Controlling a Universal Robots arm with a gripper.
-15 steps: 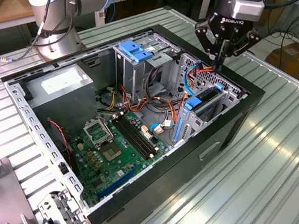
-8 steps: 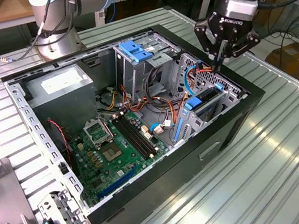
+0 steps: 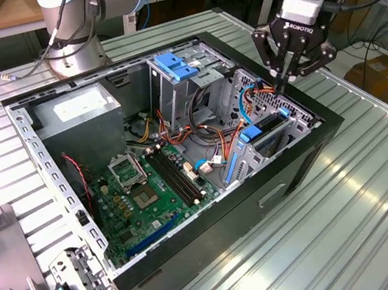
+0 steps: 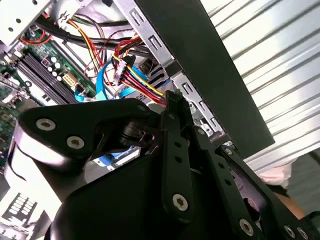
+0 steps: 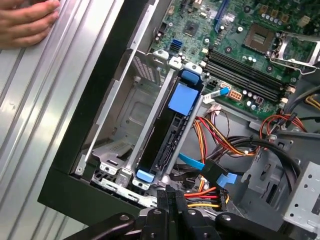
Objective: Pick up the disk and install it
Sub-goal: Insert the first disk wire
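I have the end effector (image 3: 282, 84) hovering at the upper right of the exterior view, over the far right corner of the open computer case (image 3: 313, 141). Its fingers are clenched together, tips pointing down, with coloured wires between them. In the second wrist view the closed fingertips (image 4: 172, 100) hold a bundle of coloured wires (image 4: 137, 75) near the case wall.

The disk (image 5: 170, 127) sits edge-up in the metal drive cage (image 5: 125, 115) in the first wrist view, near the middle of the frame, its blue carrier showing at both ends. In the exterior view I see the same disk (image 3: 262, 130) at centre right, inside the cage against the case's right wall, below the end effector and apart from it.

The green motherboard (image 3: 146, 190) lies in the centre of the case. A person's hand (image 5: 27, 20) rests on the ribbed metal surface (image 5: 45, 125) at the upper left of the first wrist view.
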